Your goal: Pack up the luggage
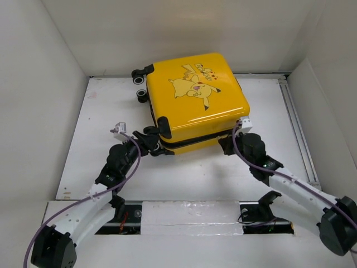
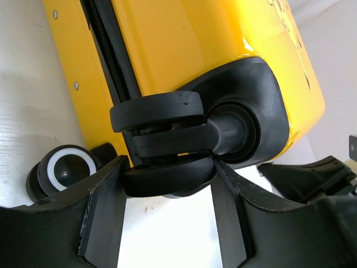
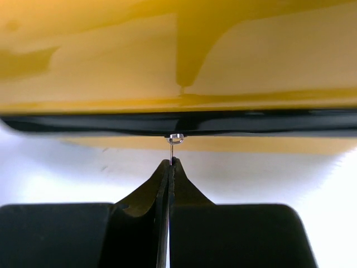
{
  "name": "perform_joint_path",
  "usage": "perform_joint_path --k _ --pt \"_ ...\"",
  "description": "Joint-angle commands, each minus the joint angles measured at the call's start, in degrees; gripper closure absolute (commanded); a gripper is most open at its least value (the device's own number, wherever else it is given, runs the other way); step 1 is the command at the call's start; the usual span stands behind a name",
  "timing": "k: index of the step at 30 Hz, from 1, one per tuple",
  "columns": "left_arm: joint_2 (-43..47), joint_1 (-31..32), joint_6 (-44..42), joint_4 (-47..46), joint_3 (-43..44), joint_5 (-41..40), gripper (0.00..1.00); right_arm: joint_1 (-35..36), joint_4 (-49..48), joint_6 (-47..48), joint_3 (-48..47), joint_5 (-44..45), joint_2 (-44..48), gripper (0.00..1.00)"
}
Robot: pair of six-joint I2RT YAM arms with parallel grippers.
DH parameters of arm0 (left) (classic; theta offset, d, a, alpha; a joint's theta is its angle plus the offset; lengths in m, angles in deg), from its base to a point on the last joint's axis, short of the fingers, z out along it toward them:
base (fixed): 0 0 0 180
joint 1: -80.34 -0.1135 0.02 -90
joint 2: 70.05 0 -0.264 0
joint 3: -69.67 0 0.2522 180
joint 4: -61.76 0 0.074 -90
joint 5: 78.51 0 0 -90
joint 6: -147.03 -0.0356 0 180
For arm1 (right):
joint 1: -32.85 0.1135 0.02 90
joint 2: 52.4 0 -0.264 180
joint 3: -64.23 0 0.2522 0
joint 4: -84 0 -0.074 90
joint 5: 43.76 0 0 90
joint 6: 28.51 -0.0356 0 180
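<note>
I see the left gripper [image 2: 167, 218] spread wide around a wheel [image 2: 167, 181] of the luggage [image 1: 195, 97] — arm stretched forward. Right gripper [image 3: 169, 167] pinched closed on the zipper pull [image 3: 174, 146], reaching in low.

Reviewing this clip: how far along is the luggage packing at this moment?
Done: the yellow luggage lies flat with its lid down. In hand: the right gripper pinches the zipper pull at the black seam; the left gripper brackets a corner wheel. Left: how much zipping remains is unclear.
</note>
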Motion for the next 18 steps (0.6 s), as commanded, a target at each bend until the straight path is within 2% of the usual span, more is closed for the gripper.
perform_joint_path --k 1,5,8,10,14,16,18 --pt "-0.5 0.1 0.4 -11.3 2.9 1.4 1.00 8.4 -7.5 1.0 -1.9 -4.6 -4.5 1.00" --pt "-3.3 3.3 0.4 -13.0 5.0 2.6 1.00 24.1 -10.5 1.5 -12.1 -5.7 -14.0 1.00" --pt "-4.5 3.3 1.8 -14.4 6.8 6.3 1.00 31.7 -11.6 4.2 -17.8 -5.7 -22.1 1.00" --pt "-4.5 3.3 1.8 -14.9 8.3 8.4 1.00 33.3 -12.8 4.8 -21.3 -7.2 -27.4 1.00" --pt "-4.5 3.3 2.9 -14.2 10.4 13.7 1.00 33.3 -21.3 4.4 -20.8 -9.5 -34.6 1.00" --pt "-5.0 3.3 3.5 -14.2 10.4 15.2 1.00 34.0 -21.3 4.4 -21.8 -8.0 -35.3 1.00" --pt "-4.1 3.3 2.8 -12.0 10.4 13.8 1.00 34.8 -21.1 4.4 -20.4 -4.6 -31.2 1.00"
